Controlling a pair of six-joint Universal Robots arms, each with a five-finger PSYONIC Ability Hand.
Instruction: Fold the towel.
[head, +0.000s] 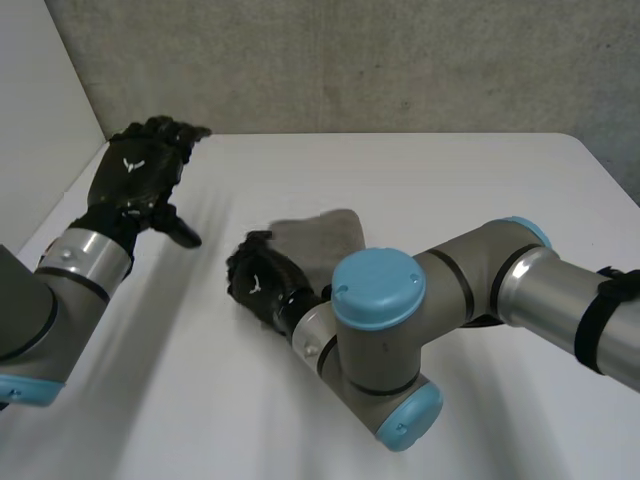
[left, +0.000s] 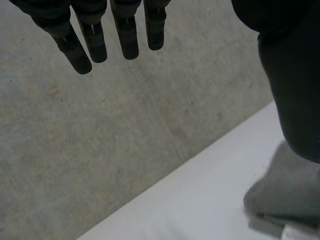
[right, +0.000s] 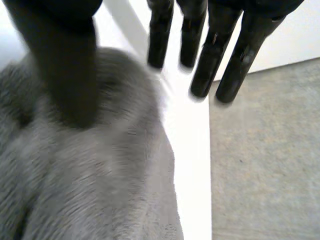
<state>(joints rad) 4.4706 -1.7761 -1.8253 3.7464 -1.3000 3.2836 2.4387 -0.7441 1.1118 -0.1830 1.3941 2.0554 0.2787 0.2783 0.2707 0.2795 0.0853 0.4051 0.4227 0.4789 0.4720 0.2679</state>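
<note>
The grey towel (head: 322, 238) lies folded on the white table (head: 480, 190). The right hand (head: 262, 285) is at the towel's edge, fingers (right: 207, 60) straight, gripping nothing. The left hand (head: 140, 172) hovers well apart from the towel, fingers spread and empty. The fold looks part-done; next the right hand needs a pinch on that edge.

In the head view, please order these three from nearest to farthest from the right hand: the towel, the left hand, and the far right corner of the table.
1. The towel, directly beside the right hand, on its far side.
2. The left hand, over the table's left part.
3. The table's far right corner, well off to the robot's right.
</note>
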